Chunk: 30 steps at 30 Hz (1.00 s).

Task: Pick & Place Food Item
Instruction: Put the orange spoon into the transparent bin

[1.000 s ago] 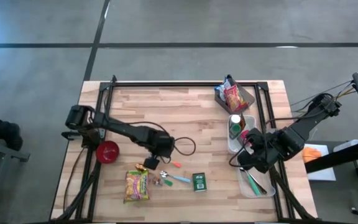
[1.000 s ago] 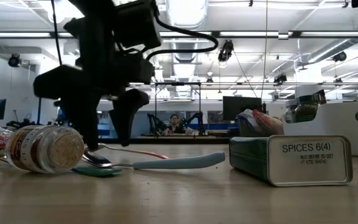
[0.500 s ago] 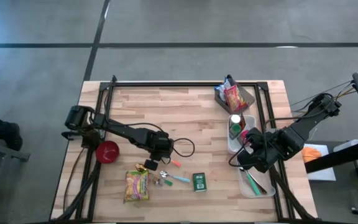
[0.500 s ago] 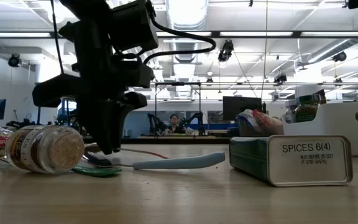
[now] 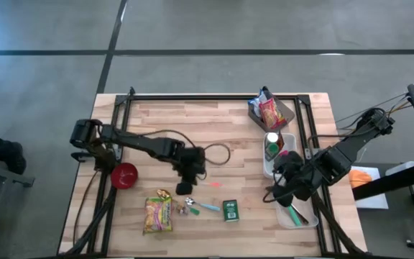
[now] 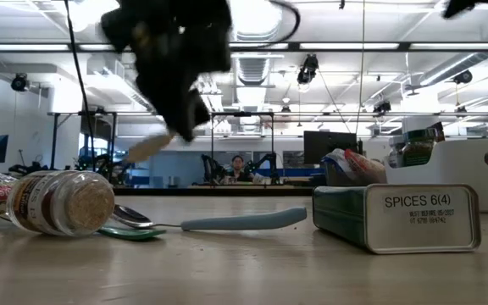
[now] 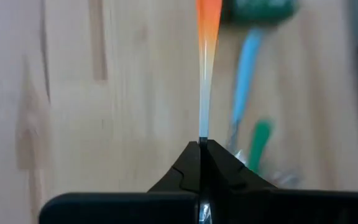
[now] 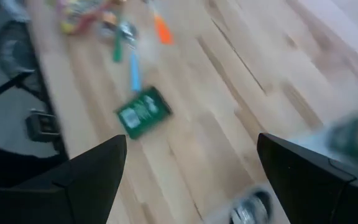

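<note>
My left gripper (image 5: pixel 185 187) hangs over the table's middle, shut on a thin utensil (image 7: pixel 205 68) with a pale end and an orange end (image 5: pixel 213 184). In the low view the gripper (image 6: pixel 180 119) is blurred, well above the table. Below it lie a yellow noodle packet (image 5: pixel 158 214), a small jar on its side (image 6: pixel 58 203), a blue-handled spoon (image 6: pixel 240 221), a green-handled utensil (image 5: pixel 192 211) and a green spice tin (image 6: pixel 396 219). My right gripper (image 8: pixel 191 180) hangs open above the table's right side, holding nothing. My left gripper pinches the utensil's pale end (image 7: pixel 202 127) between its two fingertips. The fingers slant down from above, and the utensil runs straight on from them, seen edge-on, with its orange end farthest out. It hangs clear of the table (image 6: pixel 152 146).
A red bowl (image 5: pixel 124 175) stands at the left. White bins (image 5: pixel 272 165) and a tray with utensils (image 5: pixel 293 214) line the right edge, and a container with snack bags (image 5: pixel 270 111) sits at the far right. Bare wood lies across the far middle.
My left gripper has shut on the orange-ended utensil, which lay on the table. It has then risen and rolled, lifting the utensil clear and a little toward the right edge. My right gripper has turned at the wrist and stayed open.
</note>
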### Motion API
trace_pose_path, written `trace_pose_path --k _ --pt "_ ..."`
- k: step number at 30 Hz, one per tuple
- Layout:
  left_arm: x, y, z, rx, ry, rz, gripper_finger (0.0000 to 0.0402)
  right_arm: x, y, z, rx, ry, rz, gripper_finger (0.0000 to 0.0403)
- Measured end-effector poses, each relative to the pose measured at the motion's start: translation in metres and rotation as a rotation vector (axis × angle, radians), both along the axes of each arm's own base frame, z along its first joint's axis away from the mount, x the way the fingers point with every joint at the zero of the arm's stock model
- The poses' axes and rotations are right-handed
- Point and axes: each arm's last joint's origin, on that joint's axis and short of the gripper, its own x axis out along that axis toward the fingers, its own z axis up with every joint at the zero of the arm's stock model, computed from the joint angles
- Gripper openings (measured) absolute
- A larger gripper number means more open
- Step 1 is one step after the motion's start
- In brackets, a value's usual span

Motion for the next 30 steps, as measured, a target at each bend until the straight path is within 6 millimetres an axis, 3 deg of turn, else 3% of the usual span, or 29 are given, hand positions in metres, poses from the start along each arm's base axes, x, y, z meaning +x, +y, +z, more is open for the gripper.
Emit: trace_pose_path --k 4,8,12,17,22,30 --pt "0.016 0.008 0.033 -0.18 -0.122 0.043 0.0001 0.008 0.001 0.01 -0.053 -0.095 0.093 0.0359" --pt "0.035 0.016 0.064 -0.499 -0.276 0.017 0.0001 0.012 -0.003 0.023 -0.129 -0.159 0.133 0.0359" --pt "0.045 0.029 0.086 -0.73 -0.329 0.107 0.0 0.014 -0.005 0.038 -0.238 -0.204 0.194 0.0359" --pt "0.047 0.044 0.094 -0.86 -0.285 0.229 0.0 0.021 -0.002 0.053 -0.469 -0.221 0.356 0.0359" --pt "0.046 0.047 0.094 -0.91 -0.233 0.264 0.0 0.037 0.005 0.062 -0.709 -0.194 0.486 0.0359" --pt "0.047 0.048 0.094 -0.954 -0.185 0.341 0.0 0.069 0.003 0.058 -0.834 -0.032 0.576 0.0359"
